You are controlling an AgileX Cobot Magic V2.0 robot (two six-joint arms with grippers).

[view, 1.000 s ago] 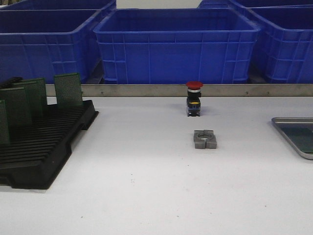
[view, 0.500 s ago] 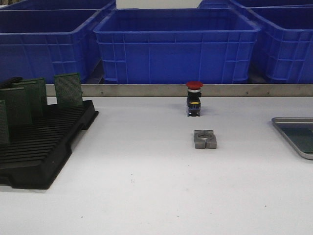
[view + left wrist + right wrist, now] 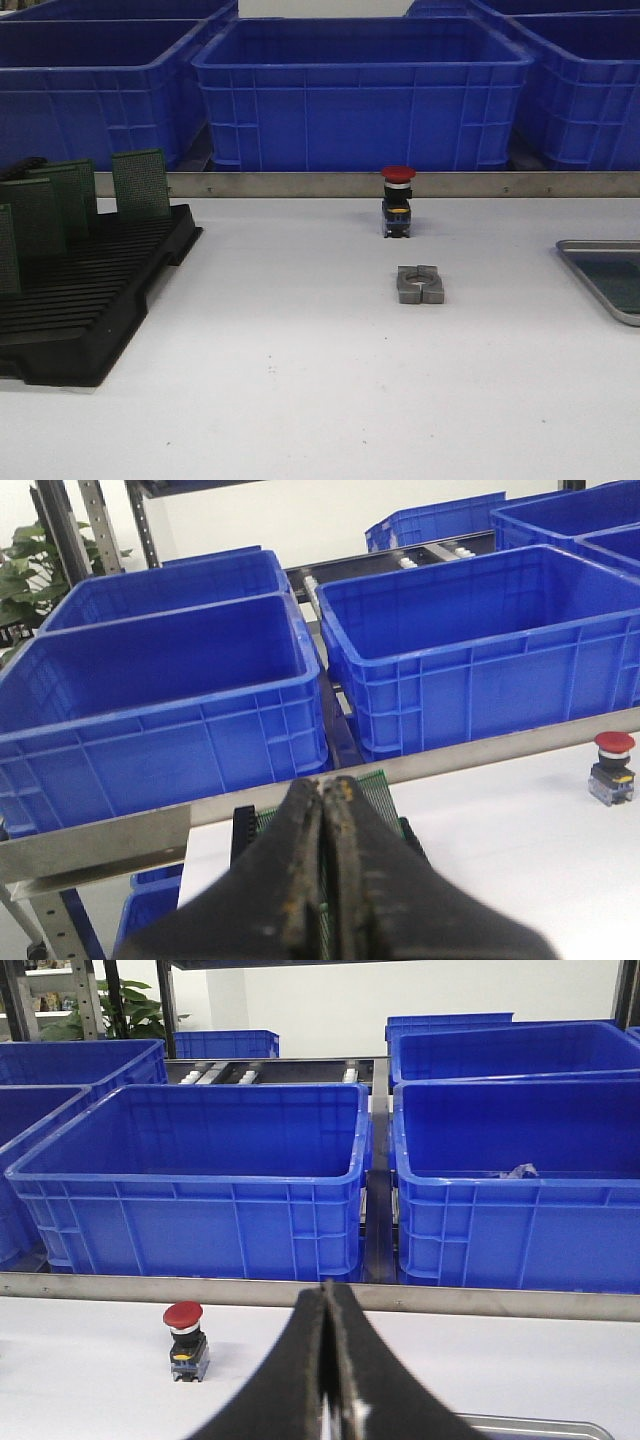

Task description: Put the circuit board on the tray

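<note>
Both black grippers, left (image 3: 325, 880) and right (image 3: 325, 1370), have their fingers pressed together, gripping nothing. The shallow silver-grey metal tray (image 3: 585, 262) lies well right of the black slotted plastic rack (image 3: 90, 300) holding upright green circuit boards (image 3: 140, 184)

I see the rack (image 3: 85, 305) of boards (image 3: 140, 183) at the table's left and the tray (image 3: 610, 278) at its right edge. Between them the button (image 3: 397, 201) stands behind the metal block (image 3: 419, 284), with crates (image 3: 360, 92) beyond the rail.

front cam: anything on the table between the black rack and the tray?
Front view: between the black rack and the tray sit the grey metal block and, further back, the red-capped push button.
</note>
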